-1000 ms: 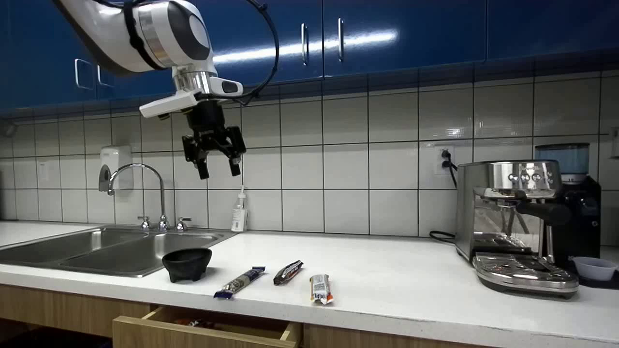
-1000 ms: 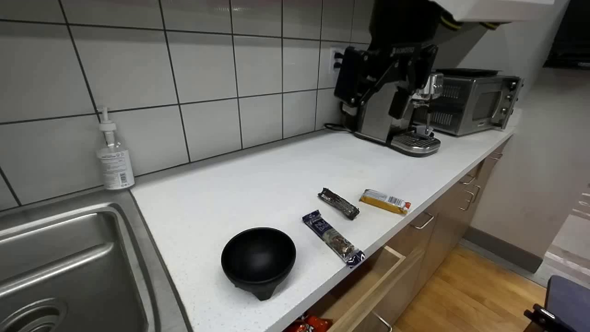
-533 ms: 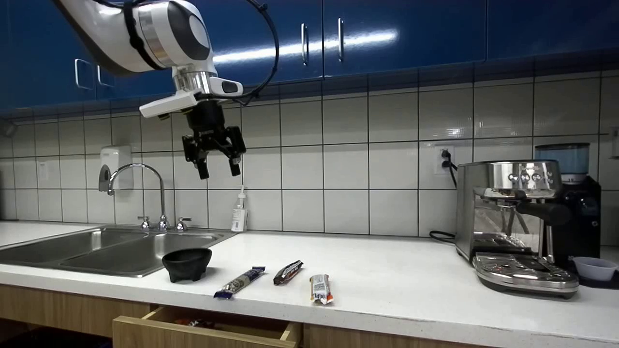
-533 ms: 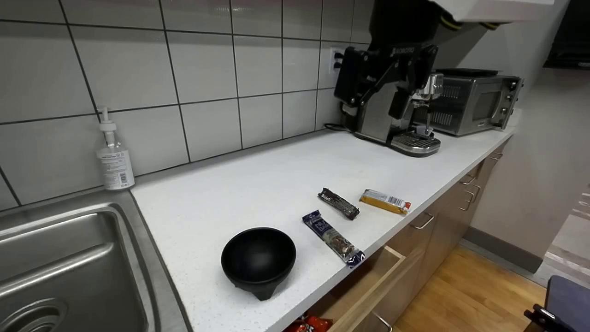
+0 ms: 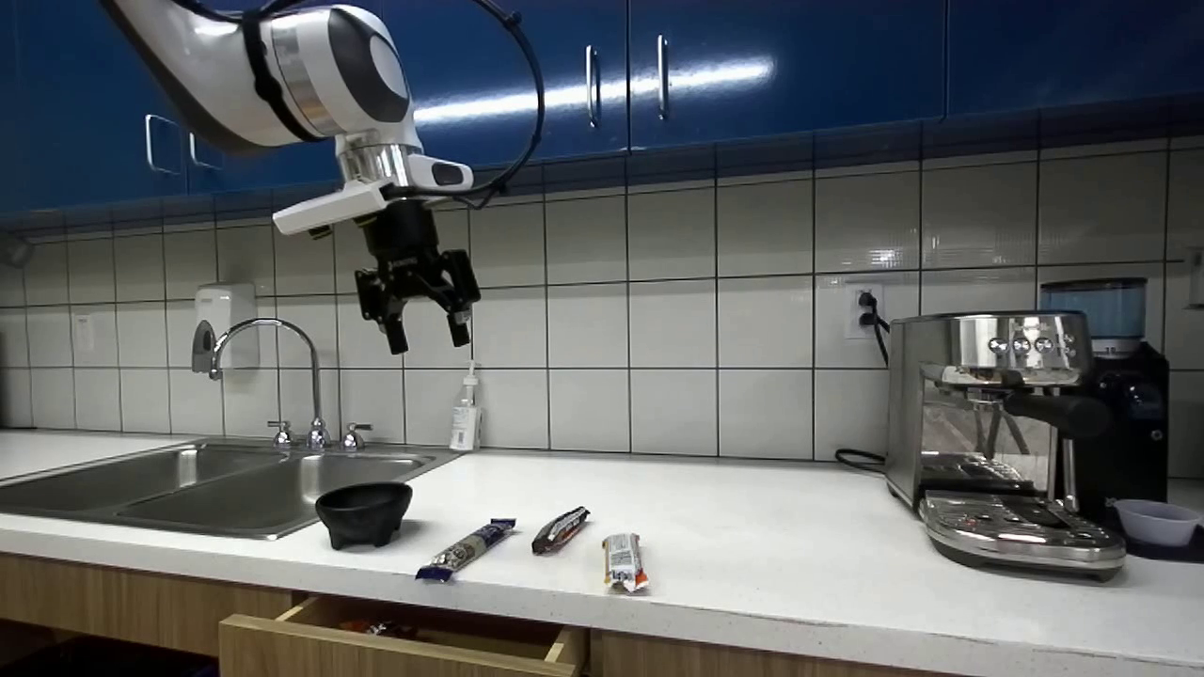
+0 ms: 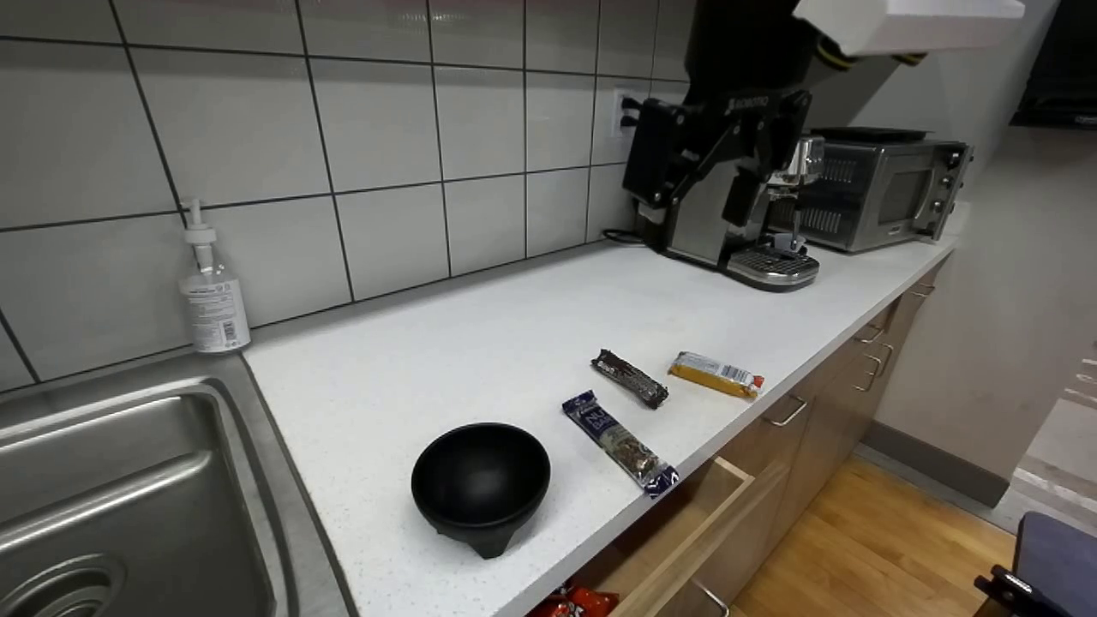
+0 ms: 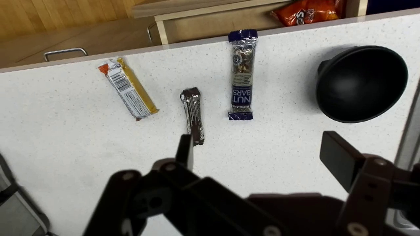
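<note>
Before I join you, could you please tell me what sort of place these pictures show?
It looks like a kitchen, or perhaps an office kitchenette: there is a double-basin steel sink, an espresso machine and a row of blue wall cabinets.

2-basin sink (image 5: 226, 491) | pump bottle (image 6: 215, 307) by tiled wall (image 5: 673, 324) | espresso machine (image 5: 950, 428) | blue cabinets (image 5: 790, 103) overhead

A kitchen, as shown by the steel sink (image 6: 163, 514) with its faucet (image 5: 317, 428) set into the worktop (image 5: 752, 527), the espresso machine (image 5: 997, 442) standing on it, and the tiles (image 5: 673, 329) and blue cupboards (image 5: 781, 56) above it.
</note>
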### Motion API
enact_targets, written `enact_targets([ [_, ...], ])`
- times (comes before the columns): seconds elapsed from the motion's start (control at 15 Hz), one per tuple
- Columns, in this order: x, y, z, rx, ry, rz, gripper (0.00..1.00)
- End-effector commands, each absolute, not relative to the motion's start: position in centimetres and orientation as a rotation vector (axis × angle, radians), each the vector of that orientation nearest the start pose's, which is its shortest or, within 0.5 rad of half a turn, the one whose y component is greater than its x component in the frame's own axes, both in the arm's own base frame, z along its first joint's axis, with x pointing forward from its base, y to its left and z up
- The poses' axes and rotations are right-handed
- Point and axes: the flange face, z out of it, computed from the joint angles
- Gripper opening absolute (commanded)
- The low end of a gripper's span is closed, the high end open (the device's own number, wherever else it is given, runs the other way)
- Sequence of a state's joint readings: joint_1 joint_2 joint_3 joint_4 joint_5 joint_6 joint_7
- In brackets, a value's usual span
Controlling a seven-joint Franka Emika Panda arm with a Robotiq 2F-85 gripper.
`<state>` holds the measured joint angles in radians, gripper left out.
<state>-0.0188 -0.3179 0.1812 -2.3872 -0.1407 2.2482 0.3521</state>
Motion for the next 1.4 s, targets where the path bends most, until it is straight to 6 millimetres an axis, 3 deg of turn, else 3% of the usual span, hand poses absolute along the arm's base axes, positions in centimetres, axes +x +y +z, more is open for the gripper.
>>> enact_targets([
  [0.0,45.9,7.5,44.5,-3.262,0.146,-0.373,1.00],
  [0.6,45.4,8.4,39.4,-3.219,0.072,-0.380,1.00],
  [1.33,43.9,9.2,36.2,-3.217,0.026,-0.341,1.00],
])
